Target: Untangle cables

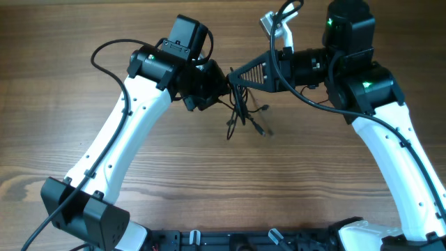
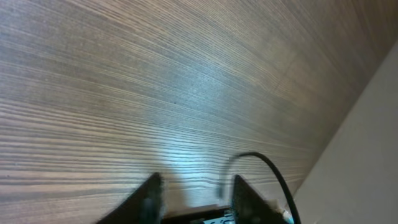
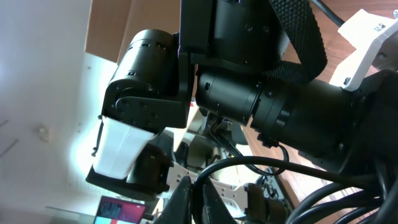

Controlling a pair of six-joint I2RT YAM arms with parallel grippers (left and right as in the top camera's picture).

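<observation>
At centre-left, my left gripper (image 1: 221, 89) was partly spread, its jaws empty. Just right, the cables (image 1: 242, 111) dangled, a light, limp bunch, probably slippery. My right gripper (image 1: 234, 75), pressed together, pinched a top strand; I'd grasp beside the knot.

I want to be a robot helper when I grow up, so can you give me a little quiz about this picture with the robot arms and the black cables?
1. True or false: the cables are bunched together in one spot, not spread all over the table.
2. What does the table top look like? A) brown wood grain B) clear glass C) shiny metal
3. Fill in the gap: the right tool, pointing at the bunch, is ____ (open or shut).

Key: 1 true; 2 A; 3 shut.
</observation>
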